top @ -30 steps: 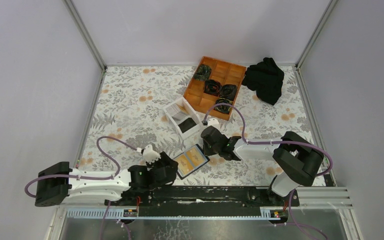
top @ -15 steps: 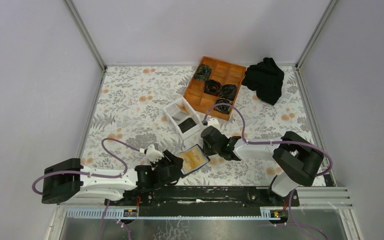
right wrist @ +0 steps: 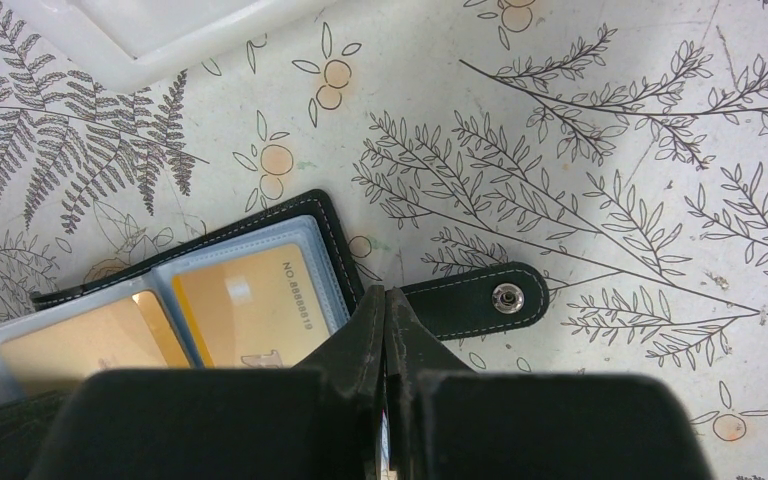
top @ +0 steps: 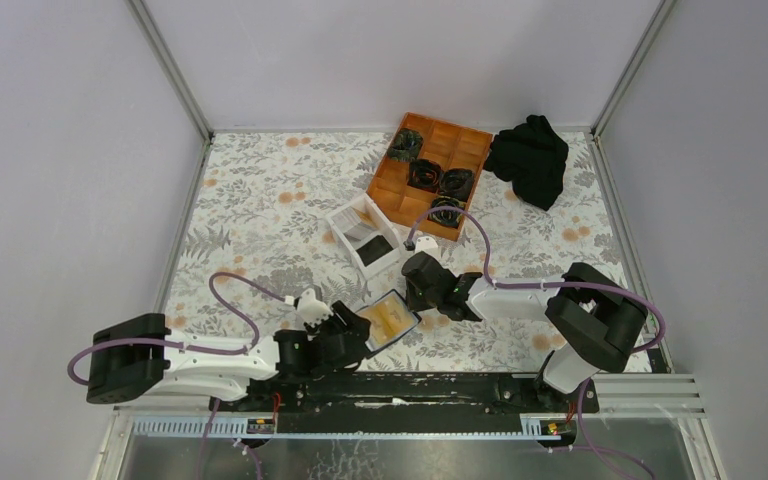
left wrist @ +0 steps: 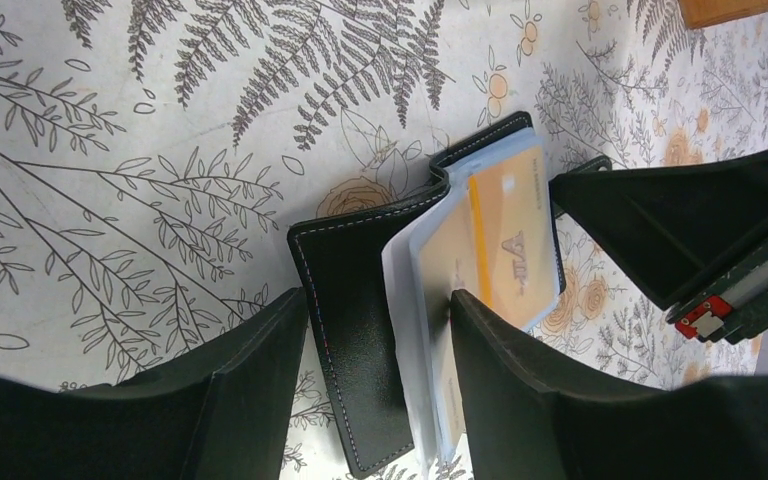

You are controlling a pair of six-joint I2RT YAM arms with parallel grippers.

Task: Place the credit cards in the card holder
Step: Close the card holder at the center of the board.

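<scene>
My left gripper (left wrist: 375, 300) gapes astride the limp card holder (left wrist: 345, 260), my right gripper (right wrist: 385, 297) clenched by its strap tab (right wrist: 480, 298). I'd pinch the stitched edge, not the slick credit cards (left wrist: 505, 240).

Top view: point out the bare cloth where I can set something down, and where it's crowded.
Bare: the left back stretch between the left wall and the white box; the right strip between the black cloth and the right arm. Crowded: the wooden tray, white box and card holder mid-table.
</scene>
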